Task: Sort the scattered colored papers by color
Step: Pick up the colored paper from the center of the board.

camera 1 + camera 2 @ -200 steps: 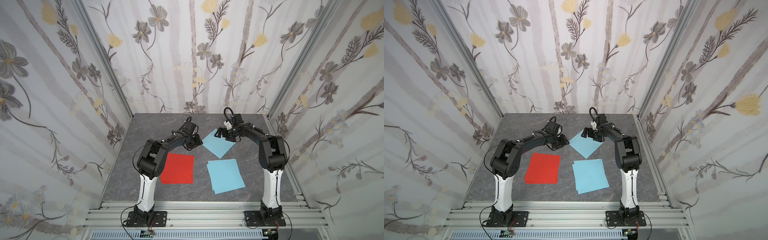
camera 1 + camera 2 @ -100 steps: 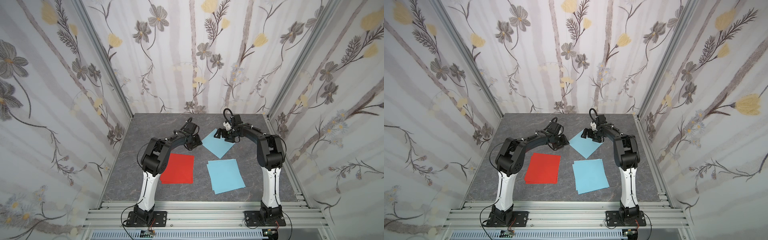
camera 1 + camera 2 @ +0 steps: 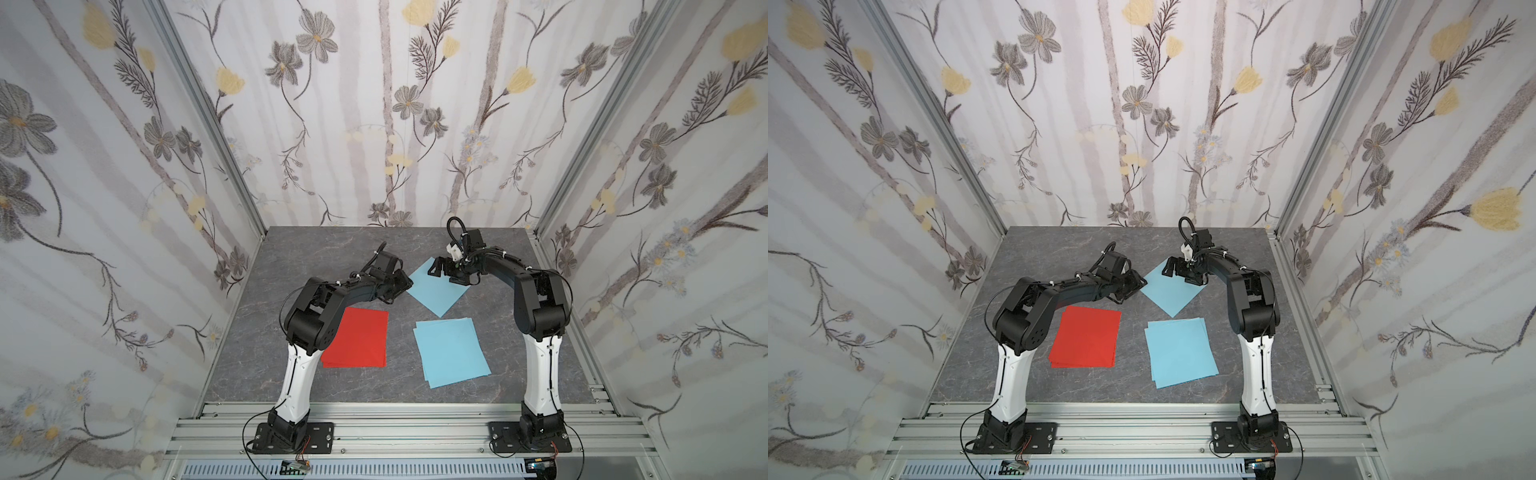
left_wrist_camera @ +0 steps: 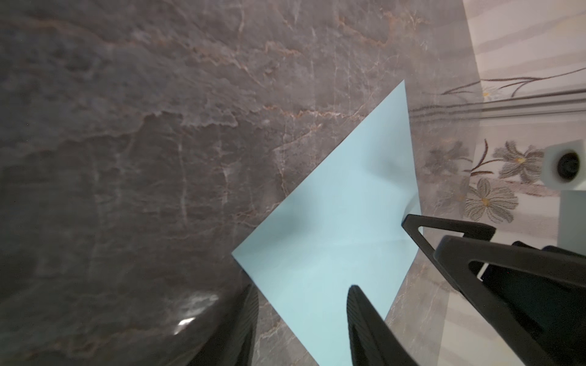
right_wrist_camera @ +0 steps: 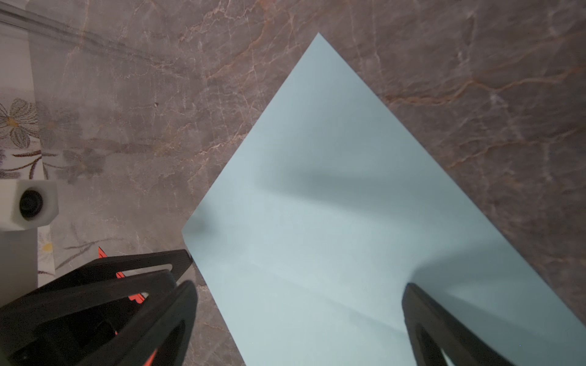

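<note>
**Desk:** Where is the stray one?

**Photographer:** A single light blue rectangular paper sheet (image 3: 436,296) (image 3: 1173,293) lies at the far centre of the dark grey marbled worktop (image 3: 332,257). It is turned cornerwise, one corner pointing far and one near, with its edges diagonal to the worktop's. From above I cannot tell which diagonal its long axis follows.

**Desk:** And the arms?

**Photographer:** The left gripper (image 3: 405,286) (image 4: 304,288) sits at the sheet's left corner. Its black fingers (image 4: 367,320) are spread astride that corner and clasp nothing. The right gripper (image 3: 446,276) (image 5: 299,285) stands at the sheet's far side, fingers wide apart and grasping nothing, one tip over the paper and one just off its edge.

**Desk:** What else is around?

**Photographer:** Nearer the camera lie a pile of bright red paper sheets (image 3: 361,340) (image 3: 1088,336) on the left and a pile of light blue paper sheets (image 3: 451,353) (image 3: 1181,353) on the right. Both have their long axes running near to far. The blue pile is skewed slightly, and an under-sheet's edge shows. The left arm's black forearm overhangs the red pile's far left corner. A strip of bare worktop separates the single sheet's near corner from the blue pile. Floral-papered walls (image 3: 374,104) enclose three sides.
</note>
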### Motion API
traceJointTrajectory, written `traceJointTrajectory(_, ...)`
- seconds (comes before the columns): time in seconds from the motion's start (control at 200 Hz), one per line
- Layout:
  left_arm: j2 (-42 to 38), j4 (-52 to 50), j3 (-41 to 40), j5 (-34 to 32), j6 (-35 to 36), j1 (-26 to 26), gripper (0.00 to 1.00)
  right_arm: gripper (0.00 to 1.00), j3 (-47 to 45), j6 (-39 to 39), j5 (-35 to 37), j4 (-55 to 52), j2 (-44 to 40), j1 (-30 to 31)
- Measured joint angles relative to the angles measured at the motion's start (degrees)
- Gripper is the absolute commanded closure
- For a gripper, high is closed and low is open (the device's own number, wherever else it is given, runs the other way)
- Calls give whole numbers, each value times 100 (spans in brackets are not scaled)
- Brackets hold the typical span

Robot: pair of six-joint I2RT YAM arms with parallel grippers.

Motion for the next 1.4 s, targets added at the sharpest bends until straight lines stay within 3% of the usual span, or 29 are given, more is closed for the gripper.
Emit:
traceJointTrajectory(0.28, 162, 3036, -1226, -446, -1416, -146, 51, 0, -37, -90, -7, 13, -24, 0)
traceJointTrajectory(0.664, 887, 4940, -1163, -623, -2702, -378, 50, 0, 2, -94, 0, -24, -4, 9)
traceJointTrajectory(0.899, 575, 4144, -1032, -588, -2907, -501, 51, 0, 42, -92, 9, -61, 22, 13)
traceJointTrajectory(0.959, 549, 3810, -890, -540, -2828, -503, 60, 0, 42, -90, 9, -61, 22, 13)
traceJointTrajectory(1.064, 654, 3272, -579, -363, -2542, -457, 90, 0, 48, -109, 9, -72, 22, 13)
traceJointTrajectory(1.114, 721, 3088, -448, -260, -2470, -433, 100, 0, 50, -146, 9, -83, 22, 13)
traceJointTrajectory(1.404, 1093, 2037, 608, 299, -1711, -398, 100, 0, 96, -188, -42, -452, -151, 35)
